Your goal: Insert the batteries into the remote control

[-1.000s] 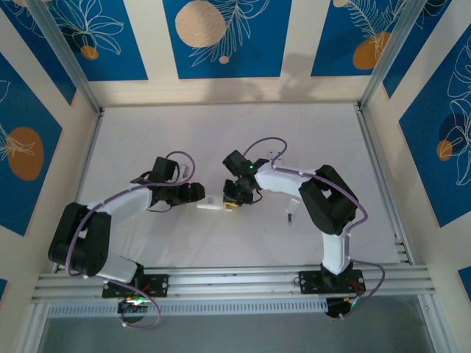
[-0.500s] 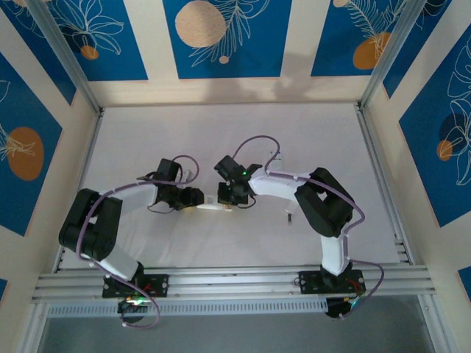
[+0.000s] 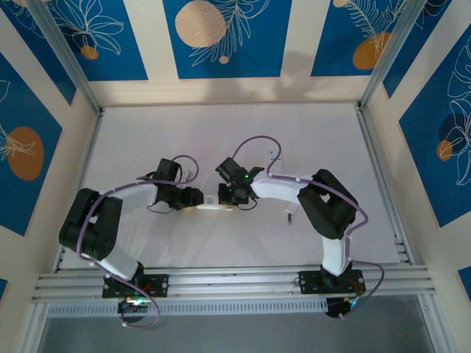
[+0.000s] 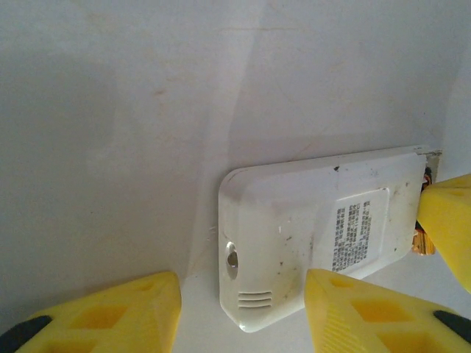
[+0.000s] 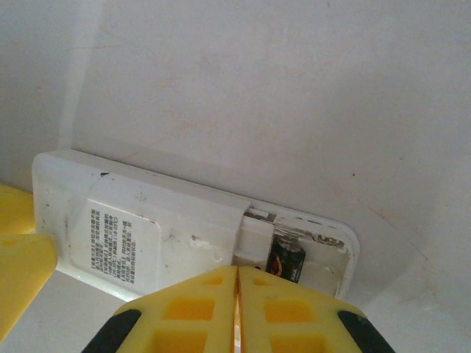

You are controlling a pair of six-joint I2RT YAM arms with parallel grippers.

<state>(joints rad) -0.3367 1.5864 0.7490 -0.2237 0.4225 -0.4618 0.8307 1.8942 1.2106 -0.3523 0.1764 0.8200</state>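
the battery [image 5: 285, 259], a small dark cell with an orange end, sits in the open compartment [image 5: 335, 254] at the 3 o'clock end of the remote [image 5: 147, 228] in the right wrist view. it looks light, hard and smooth, so it would likely roll or slip out of a loose pinch; my guess is it is best taken across its round middle, or pushed down from above once it lies in its slot.

the remote is a stiff white plastic slab, back side up with its label showing. it lies flat near the middle of the table [image 3: 147, 140], a little toward 7 o'clock. it probably slides easily, so it is best held across its narrow sides.

the right gripper [image 5: 237, 294] is at the remote's 3 o'clock end, its fingers pressed together with nothing between them, tips just at the compartment's near edge. the left gripper [image 4: 243, 294] is at the 9 o'clock end, fingers apart to either side of that end, with a gap showing on one side.

seen from above, both forearms reach inward toward each other, with the elbows bent outward.
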